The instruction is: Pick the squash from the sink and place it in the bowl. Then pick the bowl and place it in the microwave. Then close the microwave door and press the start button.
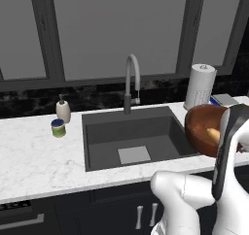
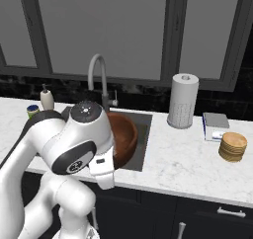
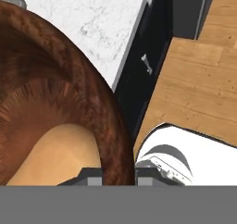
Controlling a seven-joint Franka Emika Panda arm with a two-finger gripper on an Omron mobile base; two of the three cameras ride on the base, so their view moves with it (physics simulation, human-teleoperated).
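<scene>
1. End effector [image 3: 118, 174] clenched on bowl [image 3: 55, 102] rim; hand view shows the wall betw. the two fingertips, one inside, one outside.
2. Bowl held up off the table, tilted, at right edge of sink [image 1: 131, 137] in left base view; in right base view it sits over the sink's right part, partly behind the arm.
3. Squash [image 3: 55, 156] lies inside bowl, low against the wall by the grip; a tan bit shows in left base view too [image 1: 212, 133].
4. Sink basin dark, w/ light grey square at bottom; faucet [image 1: 131, 81] behind it.
5. Table [image 1: 34, 156] white marble. Left of sink: soap dispenser [image 1: 63, 110] and green-labelled jar [image 1: 58, 128], just beside each other.
6. Right of sink: paper towel roll [image 2: 183, 100], upright, then a small box [image 2: 216, 126], and a round tan stack [image 2: 232, 146] nearer the front edge.
</scene>
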